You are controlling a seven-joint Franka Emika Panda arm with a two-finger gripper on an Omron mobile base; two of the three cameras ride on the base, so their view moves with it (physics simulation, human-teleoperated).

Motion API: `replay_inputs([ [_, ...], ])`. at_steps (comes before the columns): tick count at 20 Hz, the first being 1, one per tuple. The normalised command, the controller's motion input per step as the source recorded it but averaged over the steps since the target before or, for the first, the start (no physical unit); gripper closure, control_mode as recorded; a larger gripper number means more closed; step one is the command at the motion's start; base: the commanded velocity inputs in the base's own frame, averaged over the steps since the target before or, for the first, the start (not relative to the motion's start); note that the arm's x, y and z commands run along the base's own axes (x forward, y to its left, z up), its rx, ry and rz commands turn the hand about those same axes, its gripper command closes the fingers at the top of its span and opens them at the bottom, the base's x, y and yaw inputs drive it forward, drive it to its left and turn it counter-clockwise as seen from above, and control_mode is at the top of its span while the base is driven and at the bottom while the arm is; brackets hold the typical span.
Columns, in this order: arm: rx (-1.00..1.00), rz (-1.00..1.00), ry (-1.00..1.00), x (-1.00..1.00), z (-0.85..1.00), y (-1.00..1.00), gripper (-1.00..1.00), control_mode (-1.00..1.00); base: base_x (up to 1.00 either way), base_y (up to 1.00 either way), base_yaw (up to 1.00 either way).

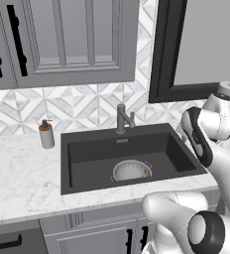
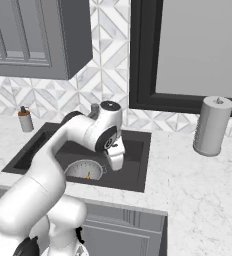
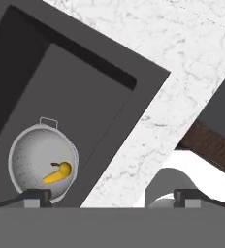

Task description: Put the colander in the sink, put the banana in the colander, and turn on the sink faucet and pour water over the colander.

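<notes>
**Now the faucet step is coming up**

Nearest the base, the white arm is reaching over the front of the table (image 1: 23,183) and hanging above the right side of the sink (image 1: 87,163). Just beyond the front rim, the colander (image 3: 42,162) is sitting on the sink floor, and the banana (image 3: 57,173) is lying inside it, toward one side of the bowl. So the first two steps are looking done, and what is left, as I judge it, is the water.

The pincer (image 3: 113,196) is standing wide apart, holding nothing and touching nothing; its two dark tips are hovering over the sink's edge and the marble, looking down and off to one side of the colander.

Farther back, the faucet (image 1: 123,119) is standing upright behind the sink's rear rim, with no water visible. The next move is likely calling for the arm to swing back and left toward the faucet's small side lever and push it. A soap bottle (image 1: 46,134) is standing well to the left of it.
</notes>
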Motion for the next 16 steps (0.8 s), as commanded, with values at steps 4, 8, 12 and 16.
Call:
replay_inputs([
  [4,0.00,0.30,0.00,0.25,0.00,0.30,-1.00,-1.00,0.00,0.00,0.00],
  [8,0.00,0.25,0.00,0.29,0.00,0.46,-1.00,-1.00,0.00,0.00,0.00],
  [12,0.00,0.21,-0.02,0.30,-0.01,0.15,-1.00,-1.00,0.00,0.00,0.00],
  [16,0.00,0.16,0.00,0.41,-0.08,0.12,-1.00,-1.00,0.00,0.00,0.00],
])
